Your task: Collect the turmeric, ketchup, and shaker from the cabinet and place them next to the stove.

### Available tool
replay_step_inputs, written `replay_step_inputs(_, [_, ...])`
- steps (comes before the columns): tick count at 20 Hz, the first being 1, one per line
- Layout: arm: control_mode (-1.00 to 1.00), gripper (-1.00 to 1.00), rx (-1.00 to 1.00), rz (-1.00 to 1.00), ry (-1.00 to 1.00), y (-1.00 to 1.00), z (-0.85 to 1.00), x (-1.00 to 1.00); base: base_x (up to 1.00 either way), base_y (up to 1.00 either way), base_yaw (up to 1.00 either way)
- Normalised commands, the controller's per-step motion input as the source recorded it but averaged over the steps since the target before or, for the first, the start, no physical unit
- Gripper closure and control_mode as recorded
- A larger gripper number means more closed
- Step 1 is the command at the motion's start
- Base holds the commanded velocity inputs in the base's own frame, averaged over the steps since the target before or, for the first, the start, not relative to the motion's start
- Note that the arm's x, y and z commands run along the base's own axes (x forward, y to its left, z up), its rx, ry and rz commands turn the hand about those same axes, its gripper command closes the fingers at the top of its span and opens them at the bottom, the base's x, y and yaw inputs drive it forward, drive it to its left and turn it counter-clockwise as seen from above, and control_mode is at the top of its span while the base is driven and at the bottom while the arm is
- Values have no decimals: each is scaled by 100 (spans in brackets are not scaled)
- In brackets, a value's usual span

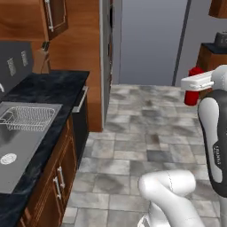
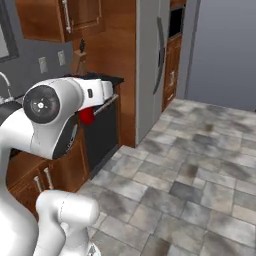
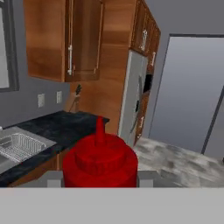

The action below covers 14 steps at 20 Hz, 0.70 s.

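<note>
Currently one ketchup bottle is clamped between the two fingers of the end effector, held in the air above the floor, well apart from the single dark surface

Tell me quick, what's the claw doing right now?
Claw: shut on the ketchup, the red bottle clamped between its fingers with the nozzle pointing up.
</note>
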Motion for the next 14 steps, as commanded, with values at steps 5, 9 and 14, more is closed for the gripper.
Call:
replay_step_inputs(5, [100,100,0,0,0,0,0,0,75,-66,-41])
replay_step_inputs(9, [100,100,0,0,0,0,0,0,85,-41,-39])
replay_step_inputs(14, [100,100,0,0,0,0,0,0,91,-20,-34])
